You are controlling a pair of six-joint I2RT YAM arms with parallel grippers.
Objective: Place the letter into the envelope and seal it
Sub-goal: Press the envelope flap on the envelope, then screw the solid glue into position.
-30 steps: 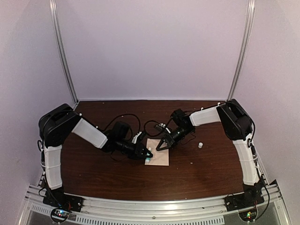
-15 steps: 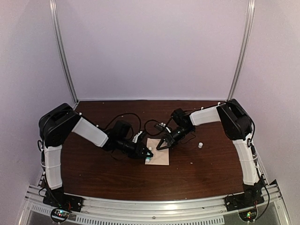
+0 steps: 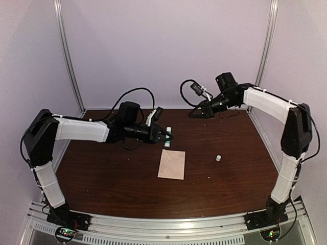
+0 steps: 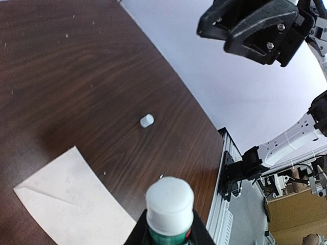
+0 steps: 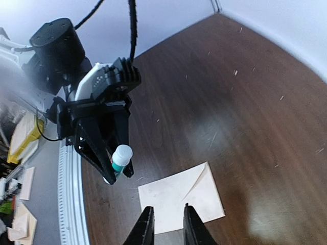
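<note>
Top external showed you the envelope [image 3: 171, 164] lying flat near the middle of the worktop [image 3: 112, 178], with both arms held up and well apart from it. No separate letter showed in any view, so I judged it to be inside the envelope, though the paper hid the proof. Your left tool [image 3: 164, 134] hung above the worktop just behind the envelope's far edge, clamped on a glue stick [image 5: 120, 159] with a teal body and a white top. Left wrist showed that white top poking out between the jaws, with the envelope below it. A small white cap [image 3: 218, 158] sat by itself to the right of the envelope. Your right tool [image 5: 167, 209] was high at the back of the worktop; right wrist showed its jaws parted by a narrow gap with nothing between them. A diagonal crease ran across one end of the envelope, but you could not tell from these views whether the flap was stuck down. I took the step in hand to be the sealing. If glue was already on, the next move called for bringing the empty right tool down to press along the flap while the left kept the stick clear; otherwise the stick had to come down onto the flap's edge first.
</note>
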